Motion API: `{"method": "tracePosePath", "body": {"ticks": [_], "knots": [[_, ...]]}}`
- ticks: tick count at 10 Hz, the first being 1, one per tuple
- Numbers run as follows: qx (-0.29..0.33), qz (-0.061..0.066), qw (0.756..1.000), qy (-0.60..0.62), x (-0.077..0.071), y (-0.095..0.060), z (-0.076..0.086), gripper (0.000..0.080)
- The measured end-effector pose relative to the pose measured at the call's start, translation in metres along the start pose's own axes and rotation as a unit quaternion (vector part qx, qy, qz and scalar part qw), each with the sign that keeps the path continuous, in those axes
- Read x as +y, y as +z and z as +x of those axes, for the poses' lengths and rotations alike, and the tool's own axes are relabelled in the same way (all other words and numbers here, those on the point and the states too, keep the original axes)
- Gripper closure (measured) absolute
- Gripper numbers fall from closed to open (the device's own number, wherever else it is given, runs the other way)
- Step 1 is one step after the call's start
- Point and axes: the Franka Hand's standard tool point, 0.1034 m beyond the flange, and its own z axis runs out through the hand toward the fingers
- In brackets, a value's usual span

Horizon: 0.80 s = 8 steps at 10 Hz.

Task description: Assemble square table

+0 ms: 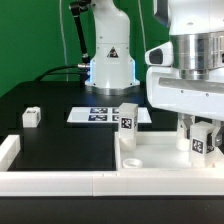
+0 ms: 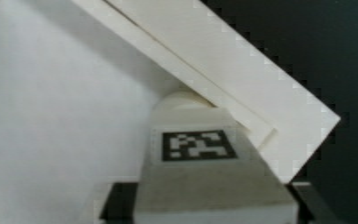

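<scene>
Fingers (image 2: 123,203) of my gripper (image 1: 200,137) pinch a tagged leg (image 2: 201,160) upright, long axis vertical. It stands on the square panel (image 1: 160,158), near a corner by its raised rim; its foot is in the socket, I judge.

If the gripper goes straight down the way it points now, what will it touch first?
Probably the square panel. The gripper points down and holds a tagged leg between its fingers; that leg already stands on the panel near its corner, though depth is unclear.
</scene>
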Motion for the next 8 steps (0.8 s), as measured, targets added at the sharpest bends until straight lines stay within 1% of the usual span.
{"method": "tracePosePath", "body": {"ticks": [2, 3, 4, 5, 6, 7, 8], "knots": [[-0.01, 0.011, 0.992, 0.126, -0.0006, 0.0007, -0.0009, 0.0511], [-0.02, 0.021, 0.977, 0.21, -0.0011, 0.0011, -0.0024, 0.0511], [-0.027, 0.024, 0.962, 0.272, -0.0019, 0.0012, -0.0029, 0.0509], [-0.035, 0.031, 0.943, 0.329, -0.0026, 0.0012, -0.0019, 0.0509], [-0.041, 0.039, 0.916, 0.398, -0.0029, 0.001, -0.0011, 0.0509], [-0.043, 0.046, 0.898, 0.436, -0.0036, 0.0007, -0.001, 0.0508], [-0.043, 0.045, 0.893, 0.446, -0.0027, 0.0007, 0.0, 0.0508]]}}
